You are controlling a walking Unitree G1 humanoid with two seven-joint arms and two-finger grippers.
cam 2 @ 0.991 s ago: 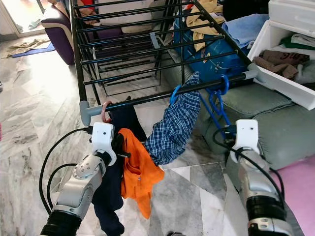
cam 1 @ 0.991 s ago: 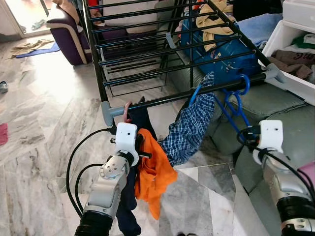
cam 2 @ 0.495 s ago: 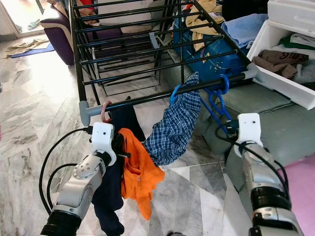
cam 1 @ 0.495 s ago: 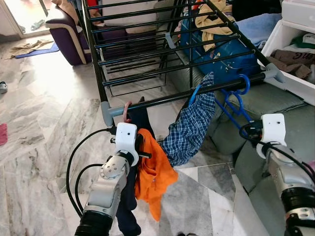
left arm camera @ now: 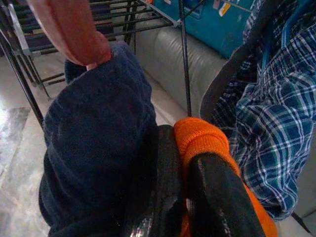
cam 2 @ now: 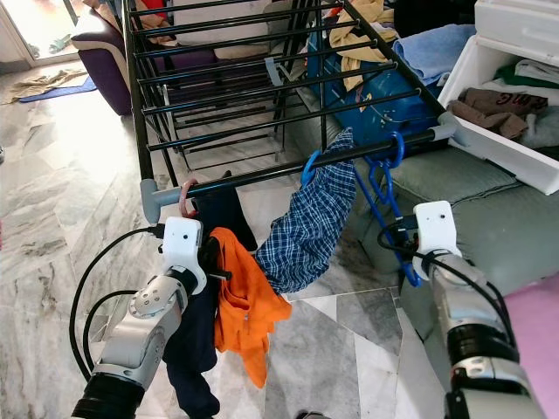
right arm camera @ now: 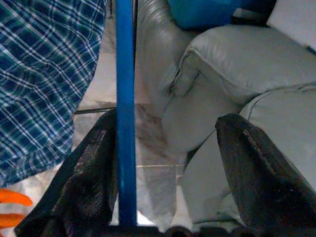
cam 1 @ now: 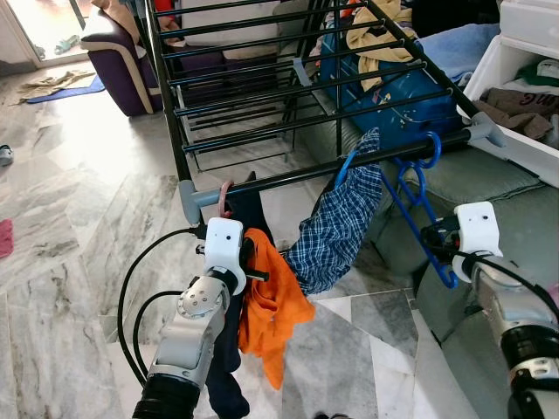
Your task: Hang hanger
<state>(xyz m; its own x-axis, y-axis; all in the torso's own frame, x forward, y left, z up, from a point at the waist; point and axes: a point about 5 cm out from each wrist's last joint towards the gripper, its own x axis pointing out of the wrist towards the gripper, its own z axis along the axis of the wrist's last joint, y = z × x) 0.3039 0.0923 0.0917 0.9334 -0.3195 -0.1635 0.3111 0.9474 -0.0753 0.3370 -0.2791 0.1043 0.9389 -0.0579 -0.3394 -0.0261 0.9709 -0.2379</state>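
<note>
Blue hanger (cam 1: 425, 205), right of centre, hook already over drying rack rail (cam 1: 306, 177). Right claw (right arm camera: 168, 163) spread wide, bar just beside one finger: near done. Left claw (left arm camera: 190, 192) pinches orange cloth (cam 1: 271, 301).

Hanger (cam 1: 417, 196) hangs at the rack rail's (cam 1: 288, 177) right end, shirt (cam 1: 336, 223) beside it, sofa (cam 1: 489, 188) behind.

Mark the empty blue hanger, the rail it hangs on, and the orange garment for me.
blue hanger (cam 1: 430, 148): left eye view, on its hook over the rail.
rail (cam 1: 288, 177): left eye view, on the bare black bar between the garments.
orange garment (cam 1: 272, 310): left eye view, on the middle of the cloth.
</note>
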